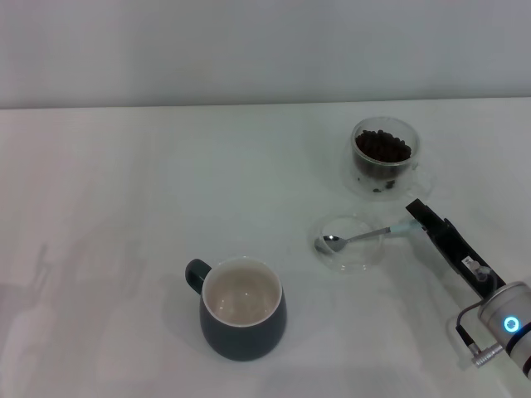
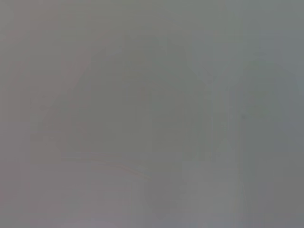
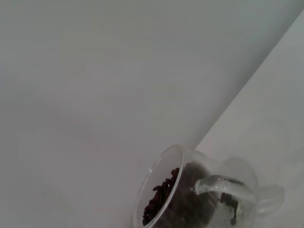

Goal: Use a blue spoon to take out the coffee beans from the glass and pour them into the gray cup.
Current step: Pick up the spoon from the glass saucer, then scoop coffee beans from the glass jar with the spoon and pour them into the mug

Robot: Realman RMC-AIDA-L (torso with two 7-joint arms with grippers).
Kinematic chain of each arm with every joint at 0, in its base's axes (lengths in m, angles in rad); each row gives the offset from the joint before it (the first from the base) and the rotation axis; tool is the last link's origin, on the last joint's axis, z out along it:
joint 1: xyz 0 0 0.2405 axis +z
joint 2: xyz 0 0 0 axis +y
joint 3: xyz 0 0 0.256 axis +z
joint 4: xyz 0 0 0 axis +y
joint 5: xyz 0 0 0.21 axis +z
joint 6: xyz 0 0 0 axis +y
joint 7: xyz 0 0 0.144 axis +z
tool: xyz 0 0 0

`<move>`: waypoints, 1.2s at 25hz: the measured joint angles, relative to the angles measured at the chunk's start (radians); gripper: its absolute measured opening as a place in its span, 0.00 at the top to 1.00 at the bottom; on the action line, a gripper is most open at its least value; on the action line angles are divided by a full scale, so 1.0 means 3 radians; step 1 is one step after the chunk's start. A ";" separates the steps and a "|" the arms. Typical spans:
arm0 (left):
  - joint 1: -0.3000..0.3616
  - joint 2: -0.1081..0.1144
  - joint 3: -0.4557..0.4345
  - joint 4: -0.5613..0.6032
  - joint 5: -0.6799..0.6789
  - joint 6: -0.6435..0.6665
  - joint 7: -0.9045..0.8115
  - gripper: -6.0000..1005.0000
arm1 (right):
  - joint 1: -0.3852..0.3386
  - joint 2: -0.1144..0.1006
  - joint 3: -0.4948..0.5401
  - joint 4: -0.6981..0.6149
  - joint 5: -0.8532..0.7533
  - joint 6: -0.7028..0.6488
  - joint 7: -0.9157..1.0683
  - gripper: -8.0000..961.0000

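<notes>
We see the right gripper [image 1: 412,212] at the blue spoon [image 1: 358,239] handle's end, its jaws closing around it, spoon bowl resting in a clear dish [image 1: 353,242].

A plain white worktop [image 1: 124,191] carries everything. On its near middle stands the gray cup [image 1: 242,310], upright, handle turned toward the robot's left, its cream inside bare. Well apart, toward the far right, stands the glass [image 1: 383,157] with the coffee beans [image 1: 382,147] heaped in it. Between the two, nearer the glass, lies a shallow clear dish [image 1: 353,242]; the blue spoon [image 1: 358,239] rests across it, bowl inside the dish, handle pointing right.
</notes>
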 joint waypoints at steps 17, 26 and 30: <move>0.0010 -0.0009 0.0000 0.0012 -0.0003 0.0019 0.0000 0.20 | -0.0054 -0.0024 -0.0187 -0.0078 -0.0046 -0.0331 0.0208 0.83; 0.0015 -0.0017 0.0000 0.0025 -0.0003 -0.0008 0.0000 0.20 | -0.0086 -0.0036 -0.0354 -0.0443 -0.0045 -0.0801 0.0699 0.84; 0.0017 -0.0026 0.0006 0.0033 -0.0003 -0.0013 -0.0031 0.20 | -0.0052 -0.0039 -0.0419 -0.0748 -0.0040 -0.1060 0.0905 0.84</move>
